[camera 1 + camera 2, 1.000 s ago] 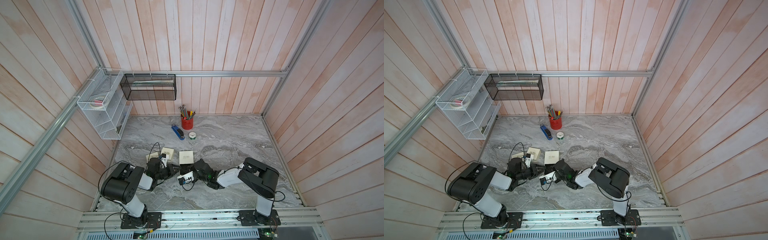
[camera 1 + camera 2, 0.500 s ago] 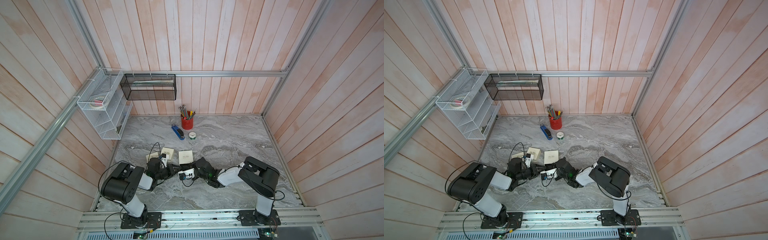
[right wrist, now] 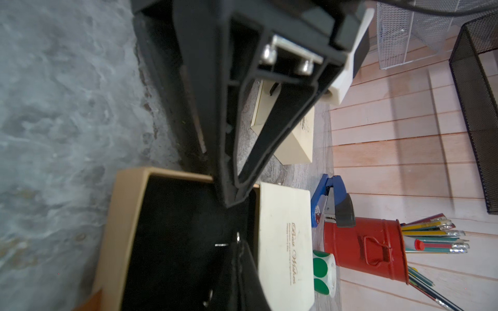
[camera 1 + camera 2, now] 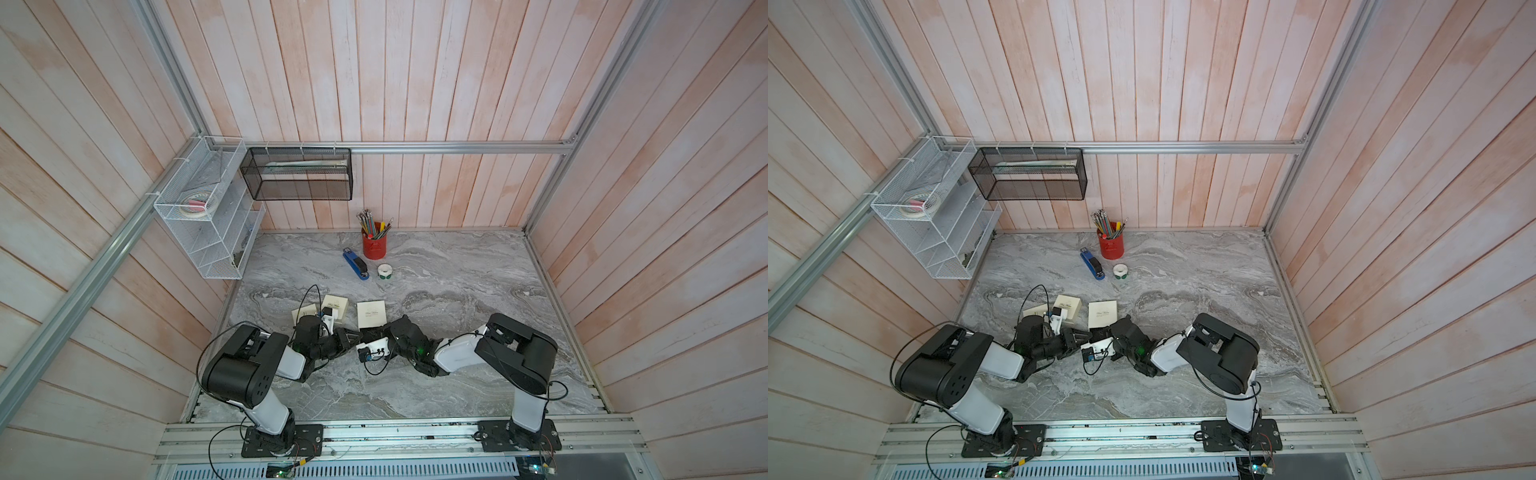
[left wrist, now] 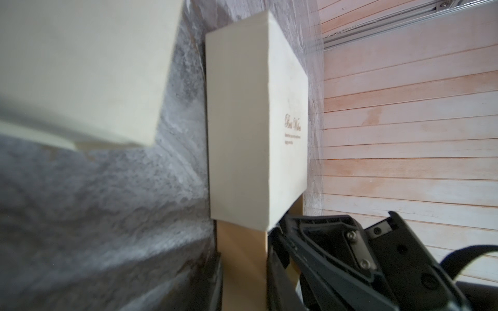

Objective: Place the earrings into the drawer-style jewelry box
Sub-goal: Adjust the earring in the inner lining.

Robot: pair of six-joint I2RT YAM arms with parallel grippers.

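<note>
The cream jewelry box [image 4: 371, 314] [image 4: 1102, 315] lies left of the table's centre, its drawer pulled out toward the front. In the right wrist view the drawer has tan walls [image 3: 121, 215] and a black lining [image 3: 175, 229]. My left gripper [image 5: 242, 282] [image 4: 355, 334], part open, holds the drawer's side wall [image 5: 242, 264]. My right gripper [image 3: 239, 250] [image 4: 383, 332] is shut and hangs over the lining beside the box sleeve [image 3: 285, 237]. A small silver earring [image 3: 237, 237] glints at its tips. Another silver glint [image 3: 210, 293] shows lower on the lining.
A second cream box [image 4: 336, 305] [image 3: 293, 140] and a flat cream piece [image 4: 303, 311] lie just left of the jewelry box. Behind stand a blue stapler [image 4: 355, 266], a green sticker roll [image 4: 385, 271] and a red pencil cup [image 4: 374, 245]. Wire shelves [image 4: 208, 216] hang on the left wall.
My right gripper has crept a little farther toward the box, over the open drawer. The left gripper has kept its hold on the drawer wall.
</note>
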